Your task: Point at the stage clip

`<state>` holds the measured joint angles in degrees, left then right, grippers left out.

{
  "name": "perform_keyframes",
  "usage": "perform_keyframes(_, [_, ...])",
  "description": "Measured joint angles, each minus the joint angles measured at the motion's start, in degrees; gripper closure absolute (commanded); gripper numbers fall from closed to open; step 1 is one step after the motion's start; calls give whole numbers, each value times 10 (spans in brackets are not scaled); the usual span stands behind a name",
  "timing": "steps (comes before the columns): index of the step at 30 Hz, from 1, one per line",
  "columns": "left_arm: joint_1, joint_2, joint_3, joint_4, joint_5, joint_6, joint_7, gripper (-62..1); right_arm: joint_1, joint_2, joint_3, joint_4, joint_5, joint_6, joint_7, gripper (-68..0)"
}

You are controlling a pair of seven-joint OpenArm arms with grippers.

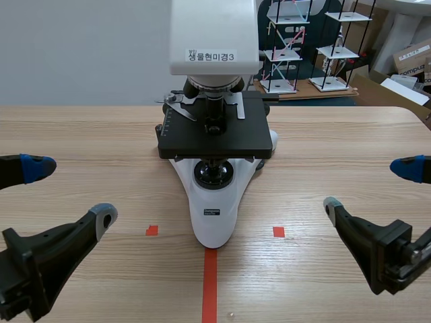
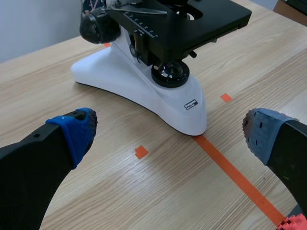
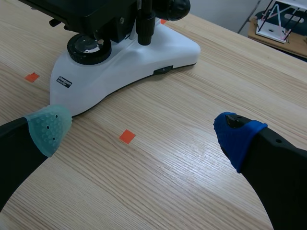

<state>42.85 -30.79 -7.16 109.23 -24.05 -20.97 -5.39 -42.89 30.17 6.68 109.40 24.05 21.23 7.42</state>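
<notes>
A white microscope (image 1: 214,202) with a black stage (image 1: 214,131) stands at the table's middle. A thin metal stage clip (image 1: 179,106) lies on the stage's far left part; it shows in the left wrist view as a metal clip (image 2: 136,8) atop the stage. My left gripper (image 1: 67,192) is open near the table's front left, well short of the microscope base (image 2: 158,96). My right gripper (image 1: 374,185) is open at the front right, with the base (image 3: 120,67) ahead of it and to one side. Nothing is between either pair of fingers.
Wire-and-plate model stands (image 1: 296,47) rest on a board behind the table at the back right, with cardboard boxes (image 1: 411,60) farther right. The wooden tabletop (image 1: 337,148) stretches wide on both sides of the microscope.
</notes>
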Motion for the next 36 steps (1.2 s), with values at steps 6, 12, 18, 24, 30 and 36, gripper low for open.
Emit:
perform_keyframes(6, [0, 0, 0, 0, 0, 13, -13, -623, 0, 0, 0, 0, 0, 0, 0, -679])
perform_keyframes(12, [0, 0, 0, 0, 0, 12, -13, -623, 0, 0, 0, 0, 0, 0, 0, -679])
perform_keyframes(18, [0, 0, 0, 0, 0, 12, -13, -623, 0, 0, 0, 0, 0, 0, 0, -679])
perform_keyframes(24, [0, 0, 0, 0, 0, 12, -13, -623, 0, 0, 0, 0, 0, 0, 0, -679])
perform_keyframes(30, [0, 0, 0, 0, 0, 12, -13, -623, 0, 0, 0, 0, 0, 0, 0, -679])
perform_keyframes(36, [0, -7, 0, 0, -7, 12, -13, -623, 0, 0, 0, 0, 0, 0, 0, -679])
